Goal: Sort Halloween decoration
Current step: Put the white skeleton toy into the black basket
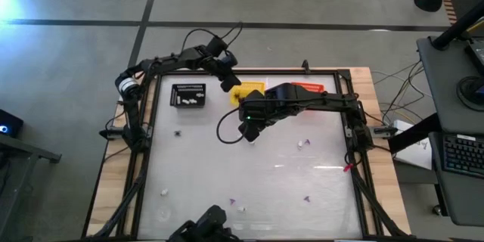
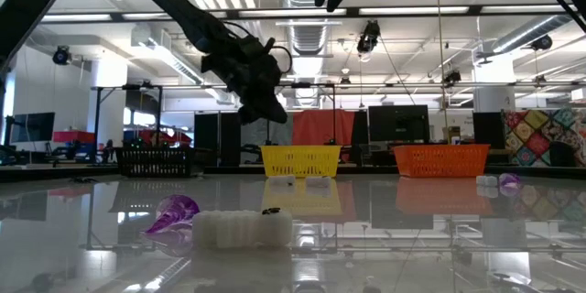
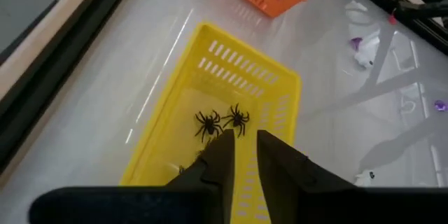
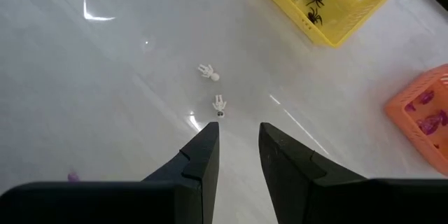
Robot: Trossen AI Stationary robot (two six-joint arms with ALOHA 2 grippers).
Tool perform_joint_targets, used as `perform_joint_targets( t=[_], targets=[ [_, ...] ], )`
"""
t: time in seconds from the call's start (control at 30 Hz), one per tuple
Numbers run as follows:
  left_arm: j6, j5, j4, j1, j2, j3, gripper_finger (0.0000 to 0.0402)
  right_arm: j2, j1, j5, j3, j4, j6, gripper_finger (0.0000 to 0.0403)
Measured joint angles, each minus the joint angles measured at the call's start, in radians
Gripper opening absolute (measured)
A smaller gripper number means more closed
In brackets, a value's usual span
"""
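Observation:
My left gripper [image 3: 245, 136] hangs over the near end of the yellow basket [image 3: 231, 91], its fingers a little apart with nothing between them. Two black spiders [image 3: 222, 121] lie on the basket floor just beyond the fingertips. My right gripper [image 4: 238, 129] is open, high above the table's middle [image 1: 248, 128]. Two white skeleton bits [image 4: 213, 87] lie on the table below and ahead of it. The black basket [image 1: 187, 94] holds white bits. The orange basket [image 4: 427, 122] holds purple bits.
The three baskets stand in a row along the far edge. Loose trinkets lie scattered: a black spider [image 1: 178, 132], white bits [image 1: 305, 144], and purple bits [image 1: 307, 198] near the front edge. In the low view a purple bit [image 2: 174, 212] and a white piece [image 2: 243, 227] lie close.

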Motion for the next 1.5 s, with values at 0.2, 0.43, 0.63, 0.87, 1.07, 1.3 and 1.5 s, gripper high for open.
perform_joint_targets(
  t=[0.2,0.43,0.63,0.87,1.07,1.3,1.5],
  targets=[
    [0.081,-0.002,-0.181,0.000,0.000,0.066,0.0081,-0.001,0.000,0.000,0.000,0.000,0.001,0.0093],
    [0.212,-0.006,-0.410,0.000,-0.080,0.081,0.0081,-0.016,0.028,0.049,0.000,0.000,0.015,0.0093],
    [0.183,-0.007,-0.472,-0.015,-0.224,0.035,0.0079,-0.016,0.069,0.051,-0.029,0.001,0.048,0.0093],
    [0.107,-0.007,-0.472,-0.056,-0.453,-0.077,0.0079,-0.051,0.095,0.052,-0.152,0.000,0.137,0.0093],
    [0.033,-0.009,-0.478,-0.092,-0.634,-0.170,0.0079,-0.099,0.103,0.054,-0.291,0.000,0.230,0.0093],
    [-0.006,-0.008,-0.526,-0.124,-0.829,-0.239,0.0079,-0.105,0.108,0.037,-0.408,0.011,0.252,0.0093],
    [-0.039,-0.008,-0.559,-0.130,-0.950,-0.251,0.0079,-0.103,0.108,0.001,-0.463,0.129,0.209,0.0093]
  ],
)
